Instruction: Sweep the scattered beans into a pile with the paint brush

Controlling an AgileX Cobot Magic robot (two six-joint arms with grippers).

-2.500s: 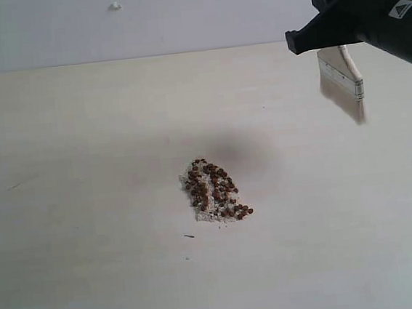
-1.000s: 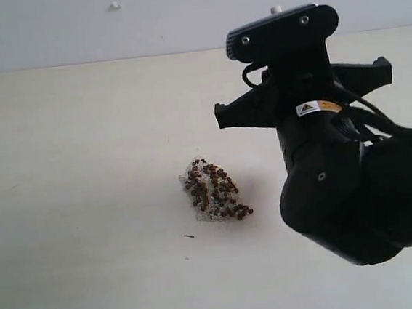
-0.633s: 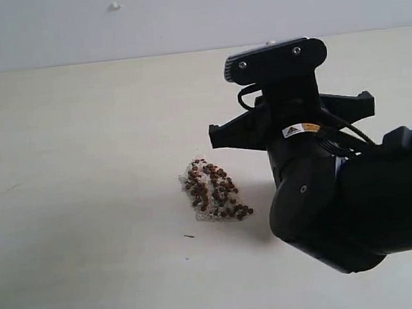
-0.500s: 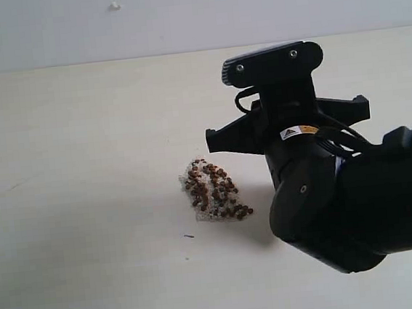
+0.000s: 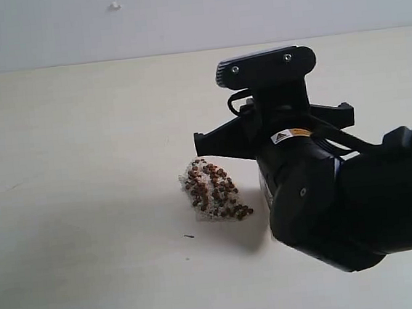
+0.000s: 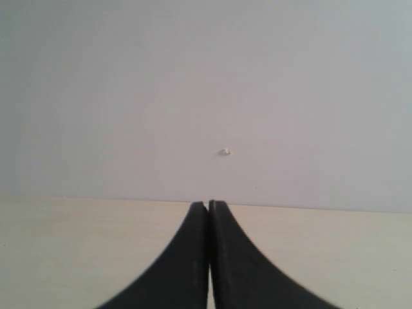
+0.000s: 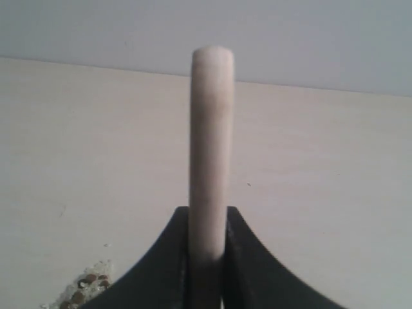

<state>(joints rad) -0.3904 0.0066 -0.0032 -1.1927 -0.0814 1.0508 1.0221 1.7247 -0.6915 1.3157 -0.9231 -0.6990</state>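
Right gripper (image 7: 207,215) clenched on paint brush (image 7: 211,129) handle, near beans (image 5: 214,190). Left gripper (image 6: 208,206) closed, empty. A hard stroke could scatter the pile.

A pale cream desk (image 5: 80,137) fills most of the exterior view. It meets a plain light grey wall (image 5: 193,17) along a straight edge in the upper part of the frame. A small white speck (image 5: 114,5) sits on the wall at upper left. Near the centre of the desk lies a patch of whitish crumbs (image 5: 201,214). Just below it is a short dark fleck (image 5: 189,236), and a faint thin mark (image 5: 15,186) shows at far left.
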